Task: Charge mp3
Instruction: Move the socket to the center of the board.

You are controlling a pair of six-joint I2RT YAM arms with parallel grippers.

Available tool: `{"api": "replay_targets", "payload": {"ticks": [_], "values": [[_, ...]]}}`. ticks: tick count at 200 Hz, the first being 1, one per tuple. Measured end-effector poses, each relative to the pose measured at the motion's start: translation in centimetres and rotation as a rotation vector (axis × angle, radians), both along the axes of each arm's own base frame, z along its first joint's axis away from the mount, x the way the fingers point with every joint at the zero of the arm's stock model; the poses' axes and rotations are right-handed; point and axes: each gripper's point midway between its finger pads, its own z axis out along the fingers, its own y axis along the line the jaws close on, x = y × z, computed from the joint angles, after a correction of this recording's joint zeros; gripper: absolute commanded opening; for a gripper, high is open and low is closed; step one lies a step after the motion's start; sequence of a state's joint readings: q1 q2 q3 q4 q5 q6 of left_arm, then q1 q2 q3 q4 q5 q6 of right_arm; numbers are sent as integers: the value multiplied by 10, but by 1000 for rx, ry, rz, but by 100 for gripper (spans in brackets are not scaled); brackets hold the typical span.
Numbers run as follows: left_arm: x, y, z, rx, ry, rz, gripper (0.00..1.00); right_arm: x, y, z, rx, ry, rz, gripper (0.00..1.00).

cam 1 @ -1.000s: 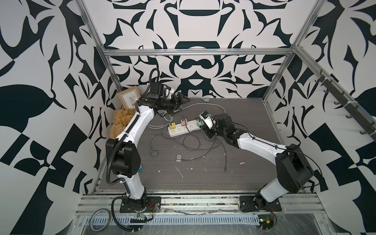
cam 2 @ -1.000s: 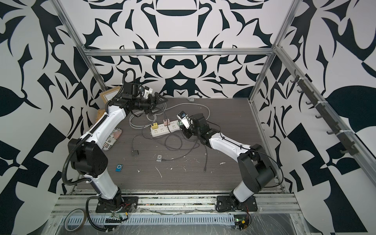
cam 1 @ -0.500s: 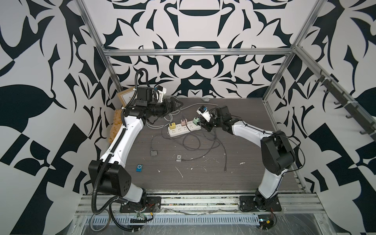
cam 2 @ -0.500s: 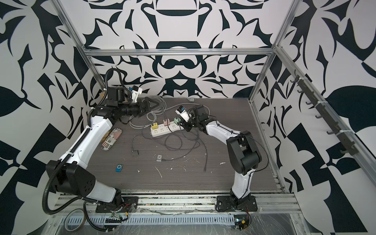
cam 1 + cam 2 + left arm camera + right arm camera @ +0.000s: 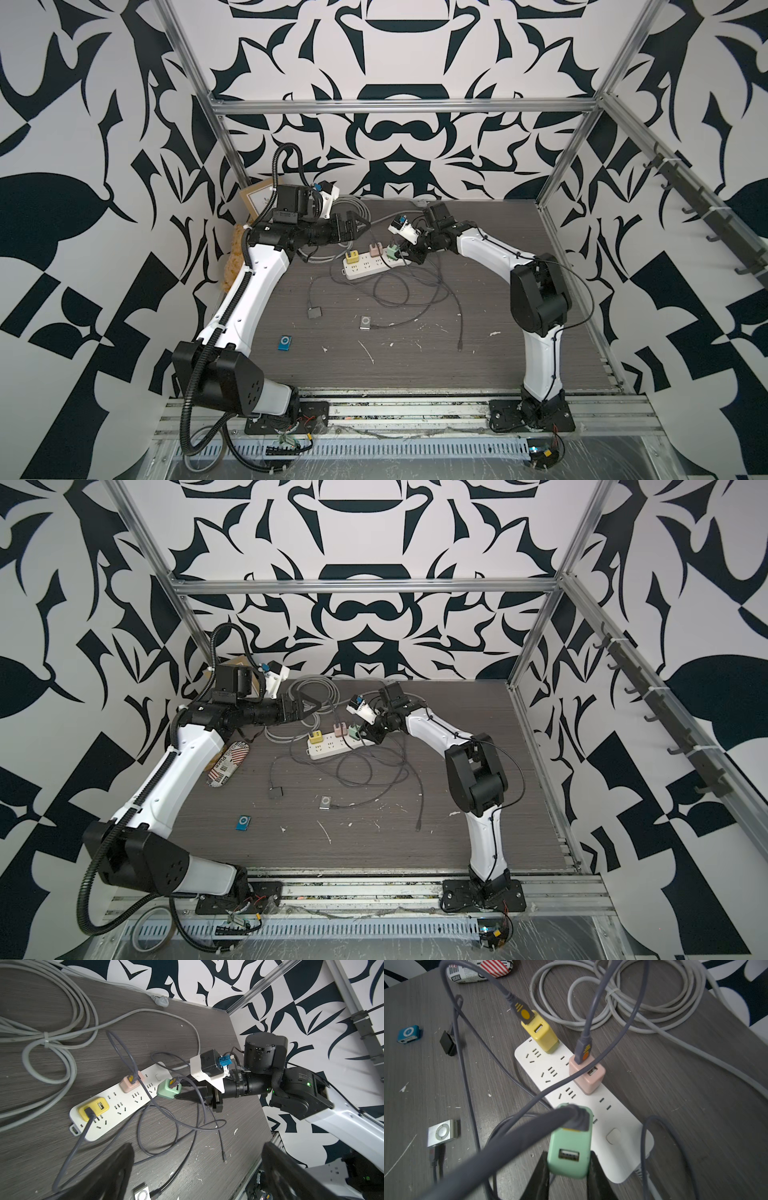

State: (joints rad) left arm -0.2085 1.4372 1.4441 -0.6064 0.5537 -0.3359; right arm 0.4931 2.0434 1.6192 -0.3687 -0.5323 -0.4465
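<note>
In both top views, the left gripper (image 5: 358,226) is seen spread wide above the worktop (image 5: 415,374), near a coiled grey cable (image 5: 353,206), with nothing between its fingers. The right gripper (image 5: 405,258) is seen closed on the green charger (image 5: 392,252) at 1 end of the white power strip (image 5: 365,268). A pink charger (image 5: 375,249) and a yellow charger (image 5: 352,257) are plugged into the same strip. The silver mp3 player (image 5: 366,322) is found flat on the worktop, well apart from the strip, with a dark cable joined to it. A blue mp3 player (image 5: 284,343) is found nearer the left arm's base with no cable attached. A small black device (image 5: 315,312) on a cable lies between it and the strip. In a top view, a striped packet (image 5: 227,764) is seen beside the left arm.

In the left wrist view, the left gripper's 2 fingers (image 5: 112,1172) are shown far apart. The right gripper (image 5: 179,1091) is shown clamped on the green charger (image 5: 167,1089), and a cable is plugged into each of the 3 chargers.

In the right wrist view, the green charger (image 5: 569,1147) is pinched from 2 sides by the black fingers (image 5: 537,1176). It is tilted, and whether it is seated in the power strip (image 5: 612,1118) cannot be told. The silver mp3 player (image 5: 442,1132) is seen with a plug at 1 end.
</note>
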Motion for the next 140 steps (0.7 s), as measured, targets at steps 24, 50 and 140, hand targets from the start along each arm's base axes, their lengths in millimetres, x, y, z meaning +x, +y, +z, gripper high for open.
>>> {"api": "replay_targets", "payload": {"ticks": [24,50,140], "values": [[-1,2,-7,10,16,3,99,-10,4,-5,-16,4,25,0],[0,3,-7,17,4,0,99,-13,2,-6,-38,-24,73,0],[-6,14,-16,55,-14,-11,99,18,-1,-11,-130,-219,321,0]]}}
